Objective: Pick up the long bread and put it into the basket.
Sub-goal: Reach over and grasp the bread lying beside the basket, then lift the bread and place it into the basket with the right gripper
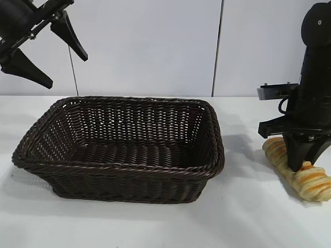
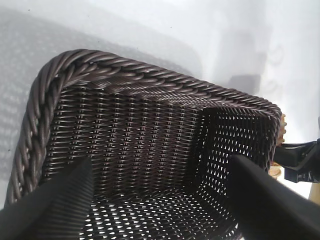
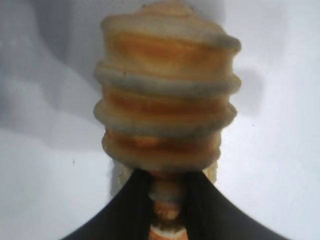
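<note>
Right wrist view: the bread (image 3: 167, 100) sits pinched between the right gripper (image 3: 167, 200)'s two dark fingers (image 3: 130, 210), which close on its narrow middle. From outside, the loaf (image 1: 305, 178) lies on the table (image 1: 248, 217) right of the basket (image 1: 124, 150). The left gripper (image 1: 49, 46) hangs high, jaws spread wide, over the basket's left end.

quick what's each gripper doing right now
Left gripper: open, holding nothing, raised above the basket.
Right gripper: shut on the long bread, on the table.
</note>
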